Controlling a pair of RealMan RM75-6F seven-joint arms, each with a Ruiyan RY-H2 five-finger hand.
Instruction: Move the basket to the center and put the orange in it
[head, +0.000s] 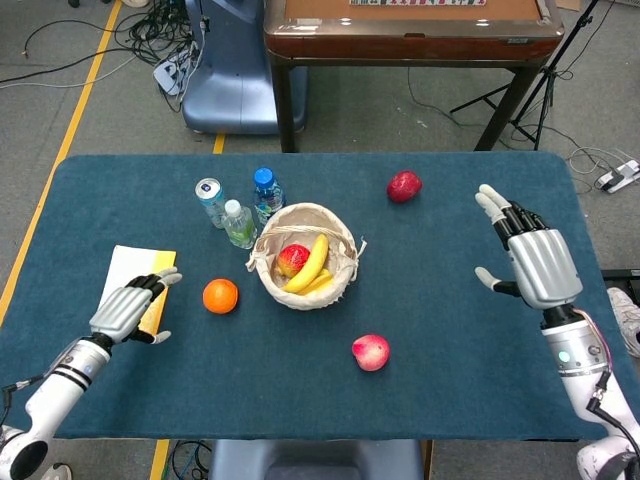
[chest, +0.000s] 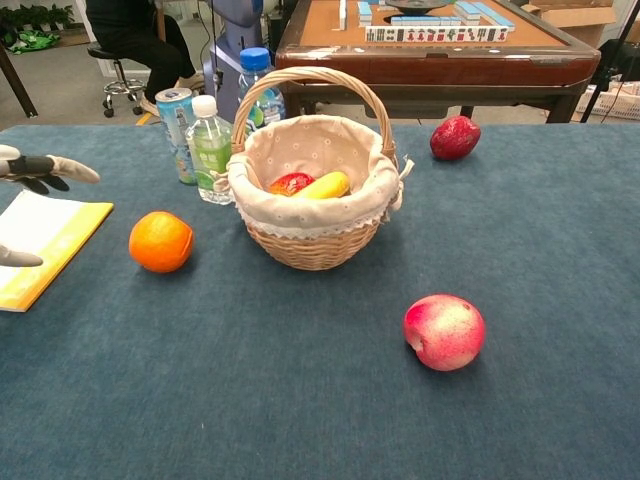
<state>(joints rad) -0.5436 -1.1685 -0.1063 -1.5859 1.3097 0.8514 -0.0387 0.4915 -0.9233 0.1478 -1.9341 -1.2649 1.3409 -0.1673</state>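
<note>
Sitting bright and round beside the lined wicker basket (head: 305, 255), the orange (head: 220, 296) lies ungrasped; both hands spread, empty.

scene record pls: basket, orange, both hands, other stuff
basket: wicker basket with cloth liner, mid-table, holds a banana and a red fruit
orange: round orange on the cloth, left of the basket, not in it
left robot hand: open, over the yellow-white booklet, short of the orange
right robot hand: open, raised at the table's right, holds nothing
other: two bottles and a can behind the basket
</note>
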